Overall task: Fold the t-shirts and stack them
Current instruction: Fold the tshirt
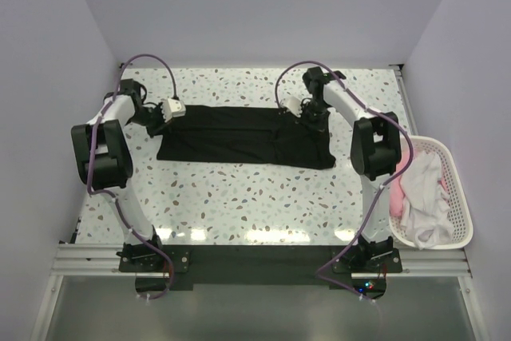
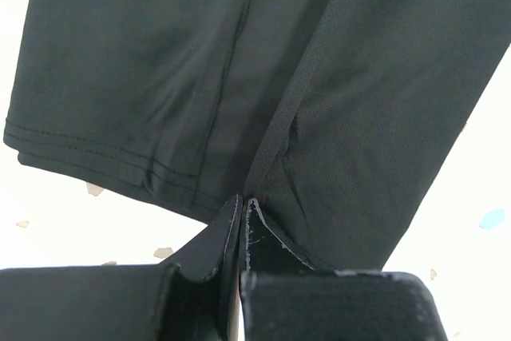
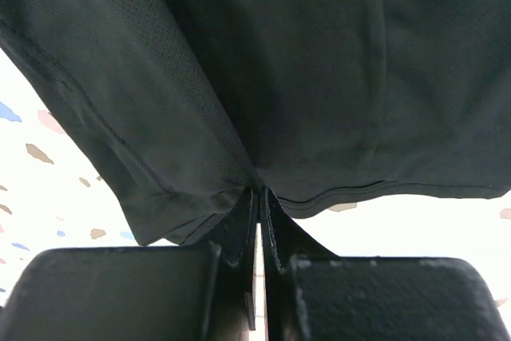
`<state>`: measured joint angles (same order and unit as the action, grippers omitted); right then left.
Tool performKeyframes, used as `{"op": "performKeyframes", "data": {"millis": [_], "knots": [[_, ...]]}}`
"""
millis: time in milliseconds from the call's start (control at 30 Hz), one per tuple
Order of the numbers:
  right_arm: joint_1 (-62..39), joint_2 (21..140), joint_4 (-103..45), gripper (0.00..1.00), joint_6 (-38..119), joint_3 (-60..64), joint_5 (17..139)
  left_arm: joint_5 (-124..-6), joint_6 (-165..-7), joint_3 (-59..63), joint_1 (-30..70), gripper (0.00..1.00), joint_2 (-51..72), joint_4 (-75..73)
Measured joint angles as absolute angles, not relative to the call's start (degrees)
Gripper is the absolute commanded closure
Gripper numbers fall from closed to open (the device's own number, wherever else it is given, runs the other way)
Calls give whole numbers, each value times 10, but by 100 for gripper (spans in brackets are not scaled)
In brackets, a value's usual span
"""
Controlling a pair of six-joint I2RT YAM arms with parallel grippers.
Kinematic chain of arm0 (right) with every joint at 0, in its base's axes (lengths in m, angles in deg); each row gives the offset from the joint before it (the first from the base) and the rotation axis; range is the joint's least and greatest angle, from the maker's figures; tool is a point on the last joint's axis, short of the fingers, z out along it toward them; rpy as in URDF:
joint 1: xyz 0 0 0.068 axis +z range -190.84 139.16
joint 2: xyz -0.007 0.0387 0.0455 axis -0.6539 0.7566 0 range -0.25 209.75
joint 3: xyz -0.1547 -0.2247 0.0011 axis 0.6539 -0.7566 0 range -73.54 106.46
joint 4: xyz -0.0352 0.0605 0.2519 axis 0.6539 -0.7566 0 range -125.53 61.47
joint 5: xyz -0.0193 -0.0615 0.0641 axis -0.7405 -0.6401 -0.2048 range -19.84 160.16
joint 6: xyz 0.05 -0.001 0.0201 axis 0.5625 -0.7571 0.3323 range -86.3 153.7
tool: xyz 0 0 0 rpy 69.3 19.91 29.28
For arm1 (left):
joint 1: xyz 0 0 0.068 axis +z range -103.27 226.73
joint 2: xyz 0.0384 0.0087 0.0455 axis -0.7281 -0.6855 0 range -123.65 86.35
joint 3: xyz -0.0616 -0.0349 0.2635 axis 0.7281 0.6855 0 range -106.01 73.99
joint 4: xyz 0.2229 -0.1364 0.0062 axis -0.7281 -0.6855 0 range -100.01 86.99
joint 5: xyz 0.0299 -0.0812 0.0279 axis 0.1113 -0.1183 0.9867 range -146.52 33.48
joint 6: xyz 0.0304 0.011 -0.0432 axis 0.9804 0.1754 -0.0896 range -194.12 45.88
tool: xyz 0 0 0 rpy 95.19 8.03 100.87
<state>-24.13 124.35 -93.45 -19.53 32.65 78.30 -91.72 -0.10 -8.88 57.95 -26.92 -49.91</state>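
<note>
Soft, light and floppy, the black fabric t-shirt (image 1: 243,137) lies spread on the speckled tabletop (image 1: 239,197), the left fingers (image 2: 227,237) and right fingers (image 3: 275,229) pinched shut on its left and right ends, probably the best hold.

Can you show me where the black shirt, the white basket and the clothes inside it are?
black t-shirt (image 1: 239,135): overhead view, middle of the spread fabric.
basket (image 1: 457,189): overhead view, its right-hand slatted wall.
white and pink shirts (image 1: 421,197): overhead view, centre of the pile.
</note>
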Motion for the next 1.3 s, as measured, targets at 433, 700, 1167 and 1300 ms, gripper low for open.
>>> {"op": "performKeyframes", "data": {"millis": [433, 700, 1167, 1300], "knots": [[-248, 1257, -929, 59, -166, 356, 767, -908, -62, -91, 573, 62, -278, -467], [-298, 1252, -986, 57, -80, 362, 810, -924, -142, -64, 614, 51, -225, -468], [-325, 1191, -950, 59, 50, 180, 846, -909, -267, 46, 642, 42, -174, -459], [-326, 1192, -925, 59, 63, 168, 834, -890, -291, 62, 642, 41, -175, -437]]}}
